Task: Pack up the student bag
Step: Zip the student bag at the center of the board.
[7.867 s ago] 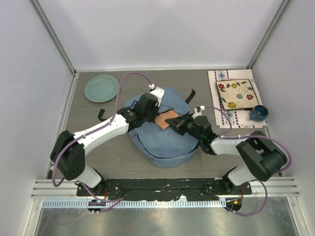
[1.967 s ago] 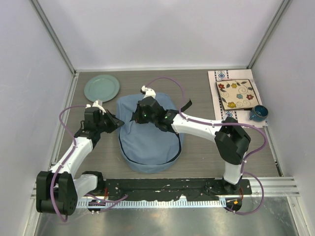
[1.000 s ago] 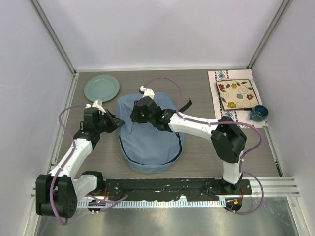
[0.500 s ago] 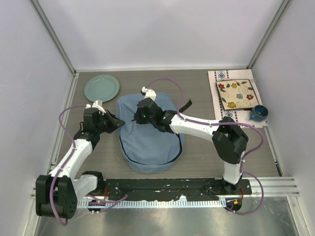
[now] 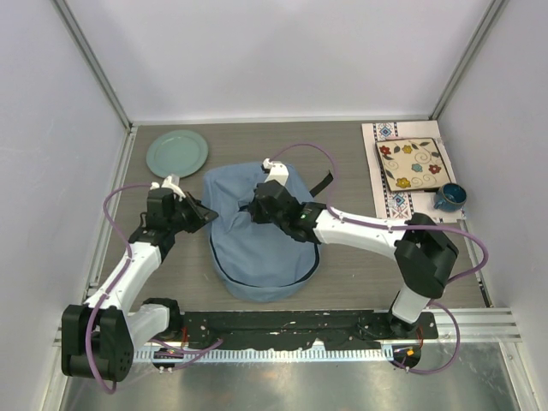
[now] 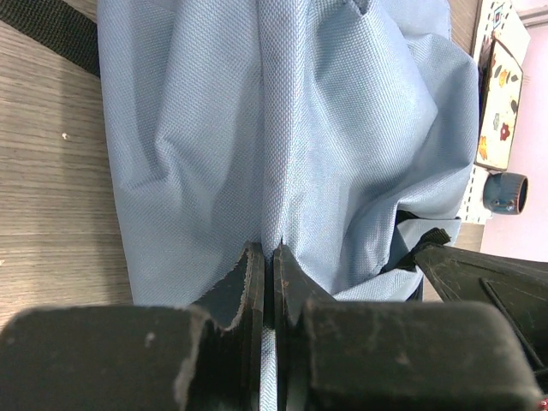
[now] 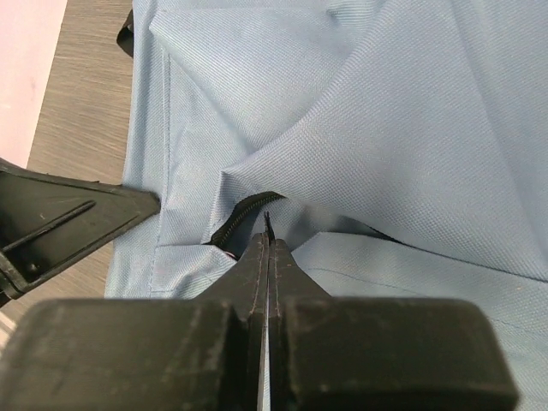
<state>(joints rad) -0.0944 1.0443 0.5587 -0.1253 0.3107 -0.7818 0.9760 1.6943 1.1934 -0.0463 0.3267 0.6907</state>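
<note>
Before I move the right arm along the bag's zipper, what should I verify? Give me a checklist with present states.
1. Fold of the student bag pinched in the left gripper: ok.
2. Jaws of the right gripper shut: ok.
3. Pull tab caught in the right gripper: cannot tell.
4. The zipper fully closed: not ok, a gap shows.
5. Grippers apart from each other: ok.

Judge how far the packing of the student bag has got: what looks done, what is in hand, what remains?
Done: the student bag shows nothing sticking out. In hand: the left gripper pinches a fold of its fabric, while the right gripper is shut at the zipper; whether it holds the pull is unclear. Left: a long stretch of the zipper is open and probably needs closing.
</note>
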